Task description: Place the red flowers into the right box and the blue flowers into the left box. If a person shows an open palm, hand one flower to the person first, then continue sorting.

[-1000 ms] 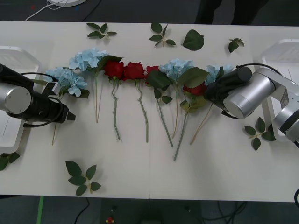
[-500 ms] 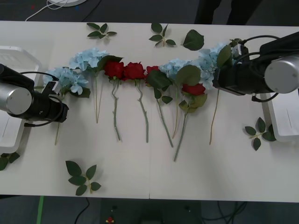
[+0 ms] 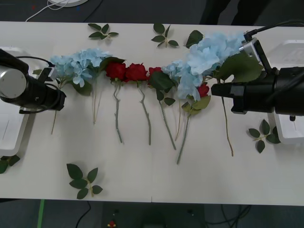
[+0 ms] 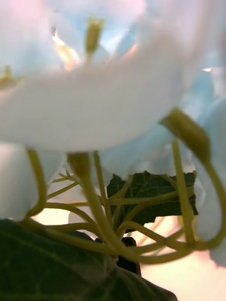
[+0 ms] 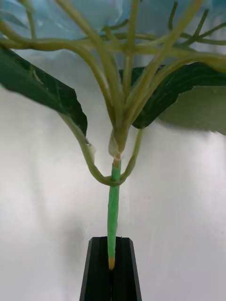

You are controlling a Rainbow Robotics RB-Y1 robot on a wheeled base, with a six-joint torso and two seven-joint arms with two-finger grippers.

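Note:
Red flowers (image 3: 136, 72) and blue flowers (image 3: 176, 69) lie in a row across the white table. My left gripper (image 3: 59, 99) is shut on the stem of the leftmost blue flower (image 3: 70, 69). In the left wrist view its black fingers (image 5: 100, 268) clamp that green stem (image 5: 113, 207). My right gripper (image 3: 224, 90) is shut on another blue flower (image 3: 209, 52) and holds it raised above the row, its stem hanging down. That flower's pale petals (image 4: 94, 103) sit close in the right wrist view. The left box (image 3: 10, 129) and right box (image 3: 290, 53) sit at the table's ends.
Loose green leaf sprigs lie near the front left (image 3: 83, 180), at the back (image 3: 164, 36), and by the right box (image 3: 262, 135). A single large leaf (image 3: 194, 42) lies at the back. A white cable (image 3: 42, 9) runs beyond the far edge.
My right gripper has risen and swung right with its blue flower, which now hangs higher and nearer the camera. My left gripper has shifted toward the far side, dragging its blue flower along.

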